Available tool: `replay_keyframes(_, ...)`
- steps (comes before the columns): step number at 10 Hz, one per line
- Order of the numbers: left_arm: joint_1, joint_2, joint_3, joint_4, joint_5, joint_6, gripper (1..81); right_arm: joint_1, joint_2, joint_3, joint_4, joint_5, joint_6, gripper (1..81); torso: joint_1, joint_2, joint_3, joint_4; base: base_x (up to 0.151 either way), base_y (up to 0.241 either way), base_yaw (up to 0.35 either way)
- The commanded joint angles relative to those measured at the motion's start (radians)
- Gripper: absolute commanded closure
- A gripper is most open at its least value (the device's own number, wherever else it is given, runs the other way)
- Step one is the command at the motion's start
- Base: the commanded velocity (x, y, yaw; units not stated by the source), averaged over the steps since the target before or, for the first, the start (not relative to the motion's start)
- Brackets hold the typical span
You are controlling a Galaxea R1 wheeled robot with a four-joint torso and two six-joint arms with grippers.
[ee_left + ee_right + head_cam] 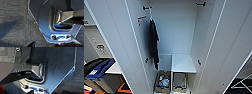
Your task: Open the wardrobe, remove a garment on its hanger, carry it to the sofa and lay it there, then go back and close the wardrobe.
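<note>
Both doors of the wardrobe (176,32) stand wide, its middle bare; claw states cannot be told.

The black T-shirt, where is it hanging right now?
In the head view, the black T-shirt hangs at the left inside the open wardrobe, above the basket.

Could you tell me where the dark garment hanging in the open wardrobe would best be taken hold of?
Probably at the top, where the dark garment hangs below the hook. Come straight in from the front: both wardrobe doors stand open, and it hangs flat against the left wall.
</note>
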Motion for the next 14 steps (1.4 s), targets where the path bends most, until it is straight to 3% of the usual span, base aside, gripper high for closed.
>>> replay_keyframes(1, -0.063, 0.009, -0.003, -0.493, 0.017, 0.396, 1.0, 0.027, -0.003, -0.017, -0.008, -0.082, -0.008, 1.0, 0.0, 0.0, 0.0, 0.0, 0.0, 0.0, 0.0)
replay_keyframes(4, -0.09, 0.015, 0.008, -0.422, 0.017, 0.436, 1.0, 0.024, -0.007, 0.006, -0.016, -0.08, -0.014, 1.0, 0.0, 0.0, 0.0, 0.0, 0.0, 0.0, 0.0)
replay_keyframes(10, -0.093, -0.008, 0.065, -0.422, 0.012, 0.438, 1.0, 0.024, -0.03, 0.067, -0.016, -0.073, -0.016, 1.0, 0.0, 0.0, 0.0, 0.0, 0.0, 0.0, 0.0)
replay_keyframes(14, -0.093, -0.008, 0.065, -0.422, 0.012, 0.438, 1.0, 0.021, -0.03, 0.064, -0.016, -0.066, -0.014, 1.0, 0.0, -0.001, 0.001, 0.0, 0.081, 0.0, 0.0)
